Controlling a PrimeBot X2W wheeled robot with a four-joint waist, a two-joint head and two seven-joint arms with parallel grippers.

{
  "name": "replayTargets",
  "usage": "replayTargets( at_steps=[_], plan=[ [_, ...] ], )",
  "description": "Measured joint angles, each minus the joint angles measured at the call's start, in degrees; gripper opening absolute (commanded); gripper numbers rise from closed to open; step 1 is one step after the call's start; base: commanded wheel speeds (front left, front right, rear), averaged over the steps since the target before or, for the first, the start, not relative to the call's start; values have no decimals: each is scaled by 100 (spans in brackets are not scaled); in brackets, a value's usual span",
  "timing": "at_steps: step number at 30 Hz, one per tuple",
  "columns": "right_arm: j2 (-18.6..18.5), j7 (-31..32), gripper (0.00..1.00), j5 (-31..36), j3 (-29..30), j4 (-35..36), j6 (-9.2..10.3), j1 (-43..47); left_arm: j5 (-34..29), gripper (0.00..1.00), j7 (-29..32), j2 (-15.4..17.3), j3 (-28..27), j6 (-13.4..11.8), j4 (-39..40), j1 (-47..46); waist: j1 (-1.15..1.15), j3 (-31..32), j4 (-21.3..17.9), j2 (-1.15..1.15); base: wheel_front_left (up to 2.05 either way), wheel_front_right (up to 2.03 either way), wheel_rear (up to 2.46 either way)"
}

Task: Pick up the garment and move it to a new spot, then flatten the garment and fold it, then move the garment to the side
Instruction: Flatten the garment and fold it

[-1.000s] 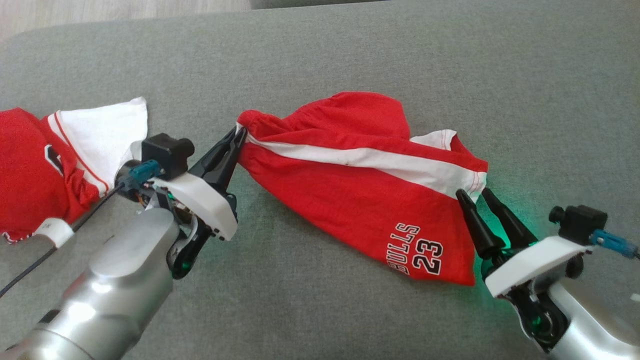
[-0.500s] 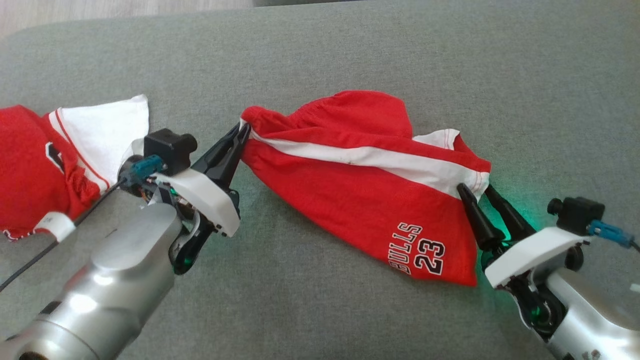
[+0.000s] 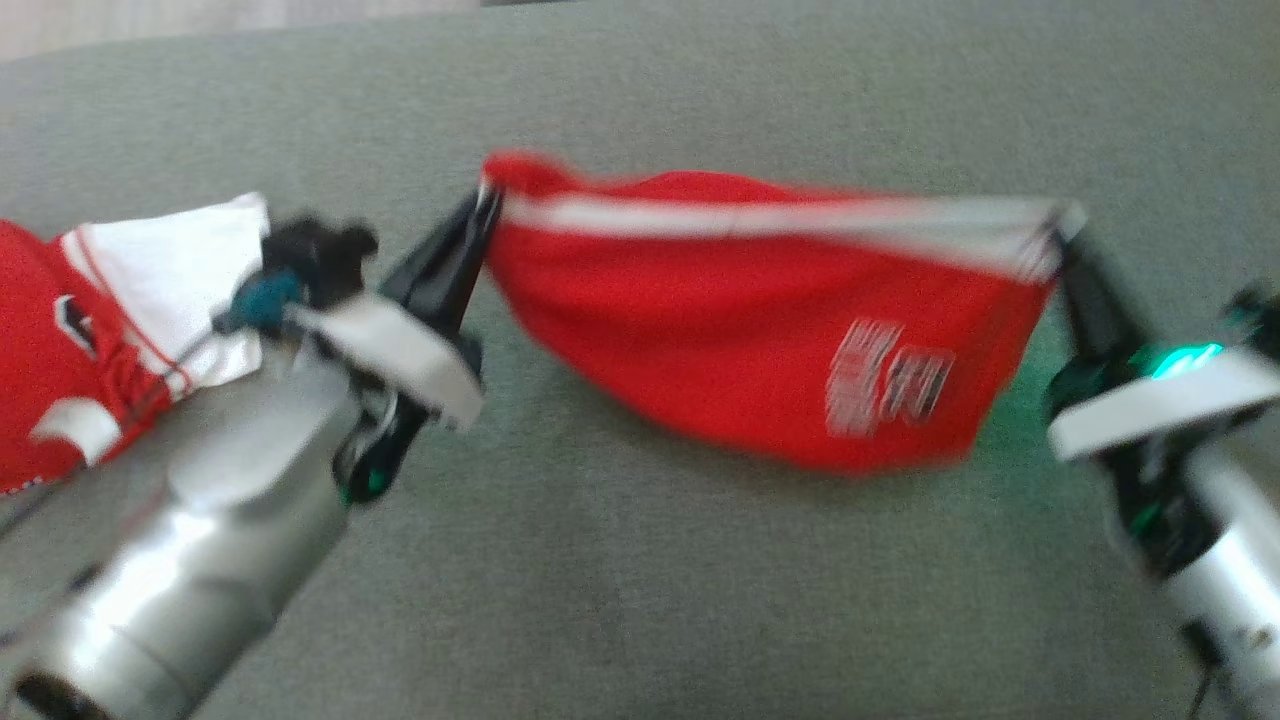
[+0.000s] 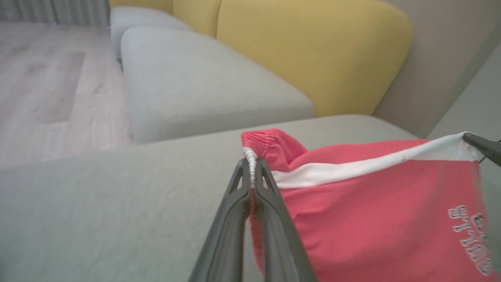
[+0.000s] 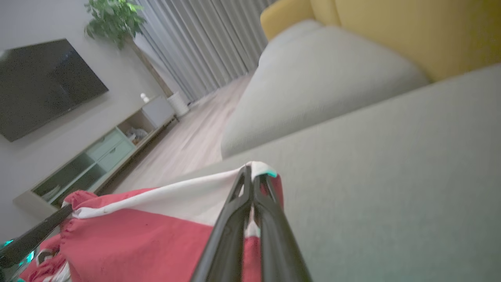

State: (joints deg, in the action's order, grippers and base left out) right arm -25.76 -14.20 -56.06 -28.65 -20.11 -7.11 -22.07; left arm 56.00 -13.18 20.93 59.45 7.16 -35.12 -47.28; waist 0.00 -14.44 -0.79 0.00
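Shorts [image 3: 740, 320] are held stretched crosswise above the grey sofa seat [image 3: 640, 600]. Their long axis is set left to right before the robot. The white stripe [image 3: 780, 215] is drawn taut as the upper edge, and the red body hangs below it, with the print toward the right end. Whether the lower hem touches the seat cannot be told, as the head view is blurred. The waistband corner is pinched in the left jaws, which are closed on it. The striped corner at the far end is pinched in the right jaws, likewise closed on cloth. Both ends are thus in hand, and neither arm is nearer. The coming move is judged to be a carry and lay-down, in which the spread between the jaws must be maintained so the cloth is set flat along that same axis. A jersey [image 3: 110, 300] is seen lying on the seat beside the left arm [image 3: 200, 540], and is best avoided.
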Motion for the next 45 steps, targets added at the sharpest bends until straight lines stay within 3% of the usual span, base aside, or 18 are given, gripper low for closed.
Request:
replayTargets(
  at_steps=[5, 8, 12, 15, 19, 22, 26, 31, 35, 39, 45],
  plan=[
    [-208, -2, 0, 614, 1087, 526, 0, -638, -83, 0, -87, -22, -154, 0, 623, -1039, 0, -199, -195, 0, 0, 0, 0],
    [-361, -18, 0, 1083, 1837, 667, 0, -1689, -456, 0, -127, -252, -347, 0, 765, -2256, 1, -485, -367, 0, 0, 0, 0],
    [-398, -51, 0, 1427, 2484, 869, 0, -2629, -954, 0, -151, -723, -1391, 43, 964, -3056, 2, -807, -548, 0, 0, 0, 0],
    [-449, -54, 0, 1597, 2695, 1112, 0, -2954, -1288, 0, -160, -902, -1874, 43, 1232, -3173, 2, -975, -715, 0, 0, 0, 0],
    [-546, -67, 0, 1536, 2575, 1300, 0, -2823, -1233, 0, -160, -846, -1637, 42, 1385, -2764, 1, -1042, -863, 0, 0, 0, 0],
    [-650, -68, 0, 1451, 2243, 1484, 0, -2276, -1085, 0, -159, -648, -1169, 42, 1548, -1945, 1, -1073, -916, 0, 0, 0, 0],
    [-666, -65, 0, 1205, 1752, 1749, 0, -1068, -1190, 0, -158, -354, -1028, 42, 1677, -805, 1, -1077, -870, 0, 0, 0, 0],
    [-600, -65, 0, 1218, 1756, 2232, 0, 419, -1533, 0, -157, -190, -750, 42, 1872, 597, 0, -905, -838, 0, 0, 0, 0],
    [-791, 86, 0, 1218, 1586, 2629, 0, 1686, -1744, 0, -153, -88, -698, 42, 1903, 1716, -1, -656, -837, 0, 0, 0, 0],
    [-913, 347, 0, 1257, 1926, 3045, 0, 2907, -2018, 0, -153, 67, -621, 7, 1902, 2532, -1, -371, -855, 0, 0, 0, 0],
    [-816, 648, 0, 959, 2737, 3971, 0, 4482, -1817, 0, -152, 158, -648, -12, 2395, 3237, -2, -67, -842, 1, 0, 0, 0]
  ],
)
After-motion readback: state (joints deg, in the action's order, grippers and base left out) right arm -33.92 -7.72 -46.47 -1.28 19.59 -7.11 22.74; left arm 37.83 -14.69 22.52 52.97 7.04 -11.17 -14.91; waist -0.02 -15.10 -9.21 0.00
